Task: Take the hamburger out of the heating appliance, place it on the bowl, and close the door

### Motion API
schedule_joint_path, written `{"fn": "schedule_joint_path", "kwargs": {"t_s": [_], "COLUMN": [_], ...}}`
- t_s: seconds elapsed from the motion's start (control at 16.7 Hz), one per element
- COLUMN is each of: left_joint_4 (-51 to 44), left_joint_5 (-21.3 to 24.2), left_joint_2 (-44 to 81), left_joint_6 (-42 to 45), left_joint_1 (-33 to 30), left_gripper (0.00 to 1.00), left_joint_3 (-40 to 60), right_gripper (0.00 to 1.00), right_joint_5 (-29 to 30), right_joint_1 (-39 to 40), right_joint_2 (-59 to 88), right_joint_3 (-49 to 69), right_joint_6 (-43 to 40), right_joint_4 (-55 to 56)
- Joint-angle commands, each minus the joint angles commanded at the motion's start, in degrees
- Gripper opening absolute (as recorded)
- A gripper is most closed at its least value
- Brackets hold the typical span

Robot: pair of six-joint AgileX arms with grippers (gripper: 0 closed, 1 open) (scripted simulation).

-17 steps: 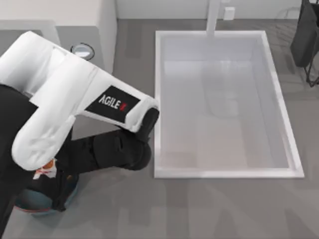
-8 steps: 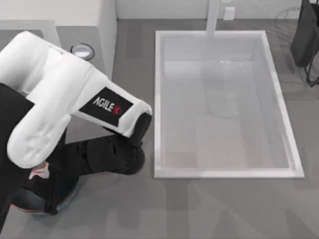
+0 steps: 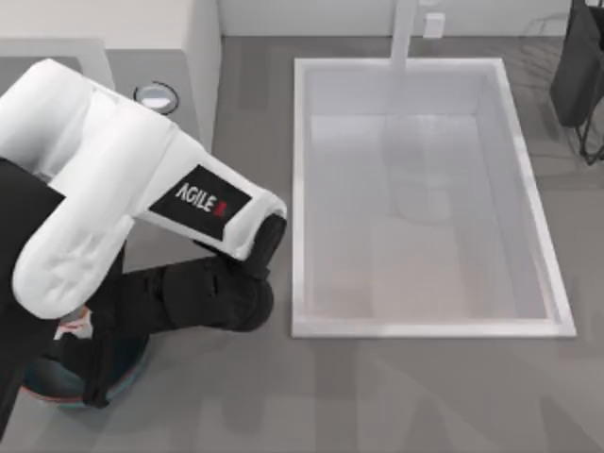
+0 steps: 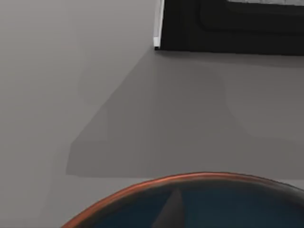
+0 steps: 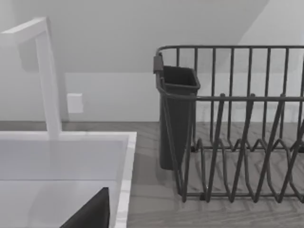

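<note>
The white microwave stands at the back left, with one round knob showing beside my left arm. In the left wrist view its dark door hangs open, edged in white. At the front left sits the blue bowl, its reddish-brown rim close under the wrist camera. My left gripper hangs over the bowl, largely covered by the arm. A small whitish and orange bit of the hamburger peeks out at the bowl's far edge. My right arm is parked at the right.
The large white sink with its faucet fills the middle. A dark wire dish rack with a utensil cup stands at the back right. My left arm spans the table between the microwave and the bowl.
My left arm has shifted a little to the left and toward the front over the bowl. Less of the hamburger shows than a second ago. Nothing has moved in the last half second.
</note>
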Motion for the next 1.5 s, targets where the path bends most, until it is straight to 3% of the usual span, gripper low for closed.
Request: {"fn": "schedule_joint_path", "kwargs": {"t_s": [0.36,0.42,1.08,1.32,1.5], "left_joint_4": [0.00,0.00,1.00,10.99,22.92], "left_joint_5": [0.00,0.00,-0.63,3.76,8.85], "left_joint_2": [0.00,0.00,-3.95,-14.12,-27.67], "left_joint_6": [0.00,0.00,-0.86,9.51,23.63], "left_joint_1": [0.00,0.00,0.19,3.46,7.16], "left_gripper": [0.98,1.00,1.00,1.00,1.00], "left_joint_3": [0.00,0.00,-1.27,-9.29,-18.20], "right_gripper": [1.00,1.00,1.00,1.00,1.00], "right_joint_5": [0.00,0.00,0.00,0.00,0.00], "right_joint_1": [0.00,0.00,0.00,0.00,0.00], "right_joint_2": [0.00,0.00,0.00,0.00,0.00], "right_joint_3": [0.00,0.00,0.00,0.00,0.00], "right_joint_6": [0.00,0.00,0.00,0.00,0.00], "right_joint_4": [0.00,0.00,0.00,0.00,0.00]}}
